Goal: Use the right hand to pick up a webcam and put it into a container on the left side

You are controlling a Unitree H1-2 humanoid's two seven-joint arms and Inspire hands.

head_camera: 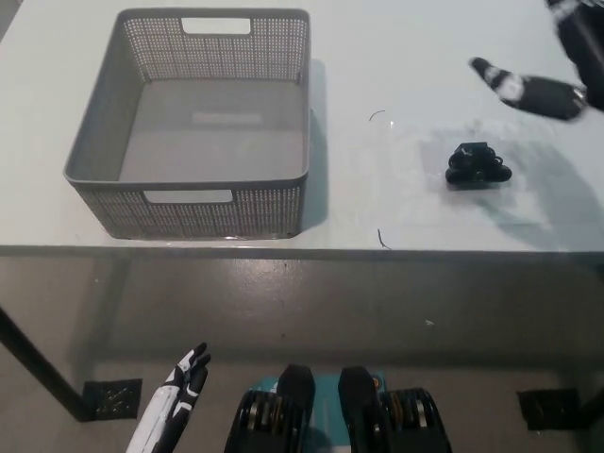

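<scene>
Webcam, a small black lumpy plastic body (478, 165), sits alone on our white table (396, 208), right of our empty grey perforated basket (104, 151). We judge it light, rigid, slick; pinch its sides. Our white left hand (179, 392) rests low, fingers loosely apart. Beyond, our black right hand (543, 80) hovers, fingers spread.

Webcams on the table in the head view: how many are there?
1. The webcam sits on the white table, right of the grey basket, apart from it. The basket's inside shows no other; none seems hidden.
</scene>
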